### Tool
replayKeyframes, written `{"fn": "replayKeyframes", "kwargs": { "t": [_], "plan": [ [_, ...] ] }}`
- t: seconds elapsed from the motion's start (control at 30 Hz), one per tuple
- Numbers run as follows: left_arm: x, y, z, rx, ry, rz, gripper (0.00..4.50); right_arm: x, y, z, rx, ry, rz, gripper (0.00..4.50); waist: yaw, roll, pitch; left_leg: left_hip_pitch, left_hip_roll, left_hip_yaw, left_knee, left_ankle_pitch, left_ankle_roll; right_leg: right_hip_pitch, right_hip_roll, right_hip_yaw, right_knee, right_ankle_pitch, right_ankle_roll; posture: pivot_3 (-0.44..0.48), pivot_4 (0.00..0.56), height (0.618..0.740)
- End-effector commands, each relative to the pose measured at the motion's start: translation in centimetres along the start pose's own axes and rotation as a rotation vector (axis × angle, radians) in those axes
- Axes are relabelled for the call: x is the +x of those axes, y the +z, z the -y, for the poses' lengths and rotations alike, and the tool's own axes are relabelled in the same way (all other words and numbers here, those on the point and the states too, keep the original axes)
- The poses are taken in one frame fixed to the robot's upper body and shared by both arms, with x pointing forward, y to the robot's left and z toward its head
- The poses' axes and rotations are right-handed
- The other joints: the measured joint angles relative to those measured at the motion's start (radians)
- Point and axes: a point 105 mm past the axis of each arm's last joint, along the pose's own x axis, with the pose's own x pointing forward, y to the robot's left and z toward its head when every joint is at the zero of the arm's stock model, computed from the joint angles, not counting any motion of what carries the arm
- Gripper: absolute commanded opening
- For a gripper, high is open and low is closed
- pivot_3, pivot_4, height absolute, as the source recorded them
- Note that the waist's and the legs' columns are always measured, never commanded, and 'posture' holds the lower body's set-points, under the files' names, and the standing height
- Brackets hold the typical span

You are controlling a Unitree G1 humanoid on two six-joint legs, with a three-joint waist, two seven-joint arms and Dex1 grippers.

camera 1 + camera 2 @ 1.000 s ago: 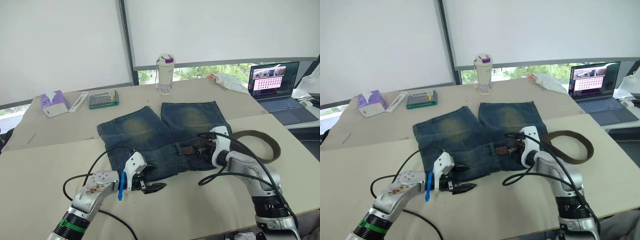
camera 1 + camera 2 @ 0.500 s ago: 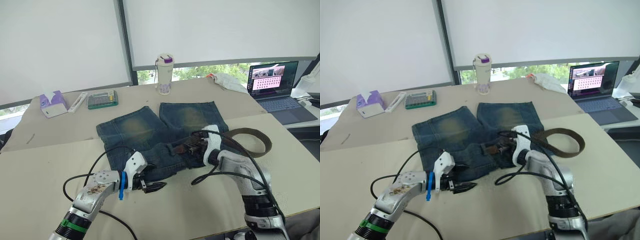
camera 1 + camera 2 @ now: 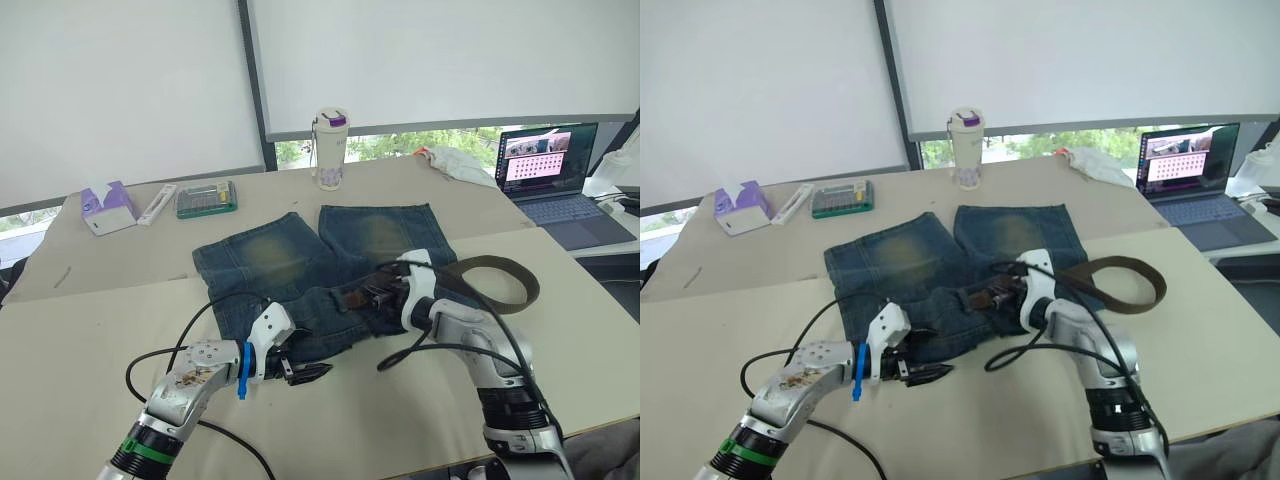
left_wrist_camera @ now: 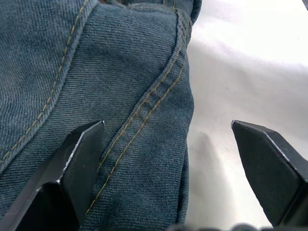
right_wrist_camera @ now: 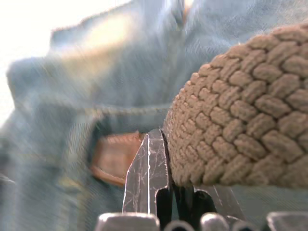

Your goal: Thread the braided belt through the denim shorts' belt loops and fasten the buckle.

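The denim shorts [image 3: 270,260] lie flat mid-table, legs pointing away from me and waistband towards me. The braided belt [image 3: 490,263] curves in a loop on the table to their right and runs back onto the waistband. My right gripper [image 3: 378,293] is over the waistband's middle, shut on the belt [image 5: 240,130] just behind a reddish-brown leather piece [image 3: 355,297]. My left gripper [image 3: 312,374] is open at the waistband's near left edge, with denim [image 4: 120,72] partly between its fingers. I cannot make out the buckle or the belt loops.
Along the table's far side stand a tumbler [image 3: 331,148], a green box [image 3: 206,198], a tissue box [image 3: 108,206] and a crumpled white cloth [image 3: 455,163]. A laptop [image 3: 550,165] is open at the far right. Black arm cables [image 3: 170,355] trail over the table.
My right gripper has slid left along the waistband with the belt, pulling the loop on the right tighter and closer. The left gripper has stayed put.
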Motion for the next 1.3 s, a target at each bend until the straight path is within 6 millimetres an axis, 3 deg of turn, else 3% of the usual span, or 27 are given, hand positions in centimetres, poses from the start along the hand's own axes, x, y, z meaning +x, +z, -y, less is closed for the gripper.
{"fn": "replayKeyframes", "kwargs": {
  "t": [0.03, 0.17, 0.4, 0.47, 0.67, 0.87, 1.03, 1.13, 1.3],
  "plan": [
    [-0.1, -0.3, 0.1, -0.007, 0.007, -0.017, 4.47, 0.1, 1.4, -1.9, 0.065, 0.093, 0.032, 0.00, 0.000, 0.000, 0.000, 0.000, 0.000, 0.000, 0.000, 0.000, 0.000, 0.000, 0.000, 0.000, 0.000, 0.000, 0.000, 0.000, 0.150, 0.740],
    [-0.1, -0.3, 0.0, -0.009, 0.012, -0.017, 4.47, -0.1, 2.1, -1.6, 0.205, 0.091, 0.066, 0.00, 0.000, 0.001, 0.000, 0.000, 0.000, 0.000, 0.000, 0.000, 0.000, 0.000, 0.000, 0.000, 0.000, 0.000, 0.000, 0.000, 0.150, 0.740],
    [-0.2, -0.1, 0.0, -0.013, 0.017, -0.014, 4.47, -0.6, 2.3, -1.2, 0.276, 0.090, 0.067, 0.00, 0.002, 0.001, -0.001, 0.000, -0.001, 0.000, 0.000, 0.000, 0.000, 0.000, -0.001, 0.000, 0.000, 0.000, 0.000, 0.000, 0.150, 0.740],
    [-0.2, 0.0, 0.0, -0.014, 0.018, -0.013, 4.47, -0.7, 2.1, -1.2, 0.261, 0.085, 0.053, 0.00, 0.002, 0.001, -0.001, 0.000, -0.001, 0.000, 0.000, 0.000, 0.000, 0.000, -0.001, 0.000, 0.000, 0.000, 0.000, 0.000, 0.150, 0.740],
    [-0.1, 0.2, 0.0, -0.014, 0.020, -0.013, 4.47, 0.2, -1.0, -1.5, -0.013, 0.020, -0.110, 0.00, 0.001, 0.002, -0.001, 0.000, -0.001, 0.000, 0.000, 0.000, 0.000, 0.000, -0.001, 0.000, 0.000, 0.000, 0.000, 0.000, 0.150, 0.740],
    [-0.3, 0.3, -0.2, -0.021, 0.037, -0.011, 4.47, 0.4, -1.1, -1.5, -0.114, 0.021, -0.130, 0.00, 0.001, 0.002, -0.001, 0.000, -0.001, 0.000, 0.000, 0.000, 0.000, 0.000, -0.001, 0.000, 0.000, 0.000, 0.000, 0.000, 0.150, 0.740],
    [-0.6, 0.7, -0.5, -0.073, 0.066, 0.018, 4.47, 0.5, -0.2, -2.8, 0.036, 0.123, -0.061, 0.00, 0.000, 0.002, -0.001, 0.000, 0.000, 0.000, 0.000, 0.000, 0.000, 0.000, 0.000, 0.000, 0.000, 0.000, 0.000, 0.000, 0.150, 0.740],
    [-1.4, 1.9, -1.4, -0.176, 0.099, 0.088, 4.47, 1.0, 0.6, -4.6, 0.178, 0.225, -0.002, 0.00, -0.003, 0.002, -0.001, -0.001, 0.000, 0.000, 0.000, 0.000, 0.000, -0.001, 0.000, 0.000, 0.000, 0.000, 0.000, 0.000, 0.150, 0.740],
    [-2.7, 3.7, -2.6, -0.318, 0.126, 0.190, 4.47, 0.9, 2.1, -5.7, 0.298, 0.296, 0.076, 0.00, -0.005, 0.002, -0.001, -0.001, 0.000, -0.001, 0.000, 0.000, 0.000, -0.002, 0.000, 0.000, 0.001, 0.000, 0.000, 0.000, 0.150, 0.740]
  ]
}}
